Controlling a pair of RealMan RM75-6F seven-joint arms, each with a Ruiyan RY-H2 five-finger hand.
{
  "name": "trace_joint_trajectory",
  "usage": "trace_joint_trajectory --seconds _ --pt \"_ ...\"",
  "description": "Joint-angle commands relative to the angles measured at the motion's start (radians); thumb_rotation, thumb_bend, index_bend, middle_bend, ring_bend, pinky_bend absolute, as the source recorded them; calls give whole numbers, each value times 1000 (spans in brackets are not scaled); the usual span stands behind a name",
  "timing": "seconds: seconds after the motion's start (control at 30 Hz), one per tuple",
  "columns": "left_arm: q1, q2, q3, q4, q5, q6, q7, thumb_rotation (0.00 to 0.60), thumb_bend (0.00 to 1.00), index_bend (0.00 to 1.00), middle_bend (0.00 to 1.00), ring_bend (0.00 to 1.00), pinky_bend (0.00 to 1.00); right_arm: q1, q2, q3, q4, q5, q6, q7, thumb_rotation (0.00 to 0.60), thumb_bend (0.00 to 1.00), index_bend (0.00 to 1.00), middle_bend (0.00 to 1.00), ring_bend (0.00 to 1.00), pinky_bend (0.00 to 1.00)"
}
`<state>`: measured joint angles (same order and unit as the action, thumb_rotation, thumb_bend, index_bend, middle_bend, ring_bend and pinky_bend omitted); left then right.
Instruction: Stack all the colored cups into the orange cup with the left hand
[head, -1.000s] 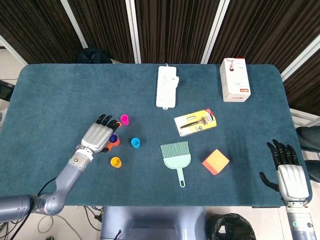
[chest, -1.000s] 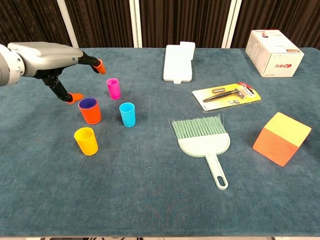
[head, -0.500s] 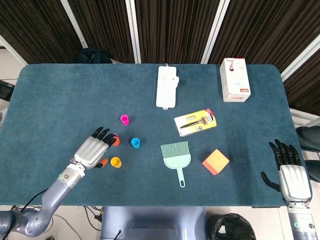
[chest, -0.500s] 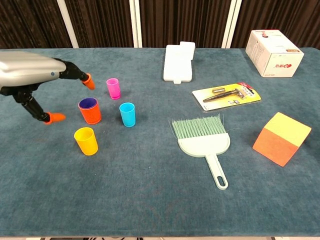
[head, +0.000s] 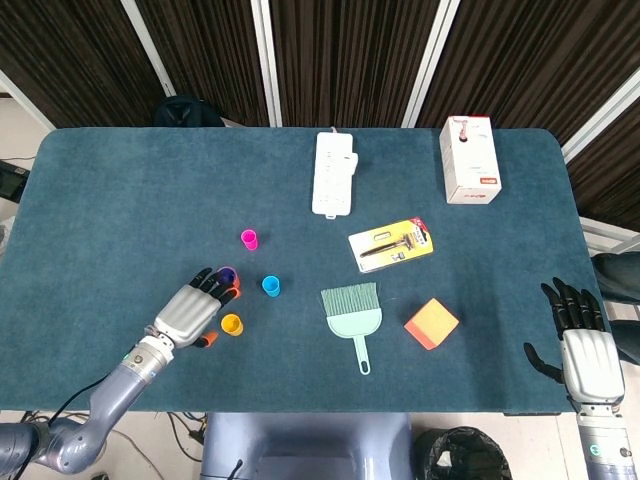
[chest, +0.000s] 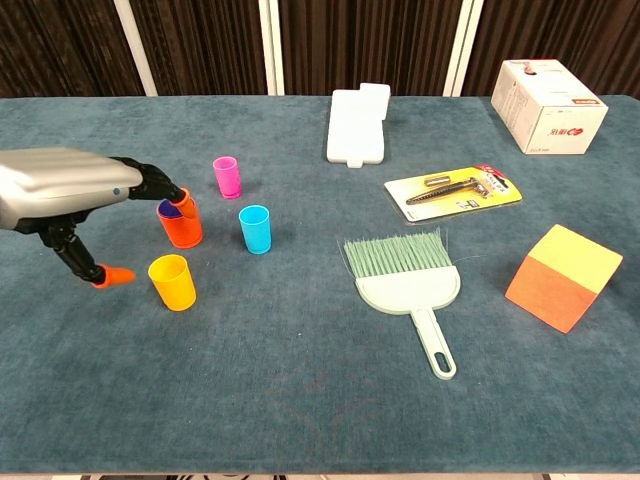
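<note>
The table (chest: 300, 400) is teal-blue. On it stand an orange cup (chest: 183, 226) with purple inside, a yellow cup (chest: 172, 282), a cyan cup (chest: 255, 229) and a magenta cup (chest: 227, 177). The left hand (chest: 70, 190) is silver with black fingers tipped orange; the brush (chest: 405, 278) is mint green.

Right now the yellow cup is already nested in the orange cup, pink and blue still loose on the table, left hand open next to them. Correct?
Not quite. The yellow cup stands alone on the table; the cup nested in the orange cup is purple, as the chest view shows. The rest holds: pink cup and blue cup are loose, and the left hand is open beside them.
</note>
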<state>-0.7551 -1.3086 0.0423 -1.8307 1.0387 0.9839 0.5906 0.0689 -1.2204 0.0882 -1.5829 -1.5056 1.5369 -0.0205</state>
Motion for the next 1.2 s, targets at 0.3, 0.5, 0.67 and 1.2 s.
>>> trace_joint_trajectory --seconds 0.3,0.5,0.67,1.2 --pt "2 -30 6 33 39 -23 -19 600 266 265 127 0 0 -2 3 3 -1 4 1 8 600 343 89 46 85 36" --pt "1 -44 4 44 37 -26 -12 600 266 312 129 0 0 -2 4 5 -2 7 1 9 600 343 89 46 86 36" --pt "3 -58 1 59 35 -23 -8 600 267 331 130 0 0 -2 3 5 -1 9 -1 9 600 344 89 46 86 36" --pt "-2 -92 -10 69 32 -7 38 600 306 407 145 0 0 -4 5 10 3 16 1 16 600 344 88 46 85 36"
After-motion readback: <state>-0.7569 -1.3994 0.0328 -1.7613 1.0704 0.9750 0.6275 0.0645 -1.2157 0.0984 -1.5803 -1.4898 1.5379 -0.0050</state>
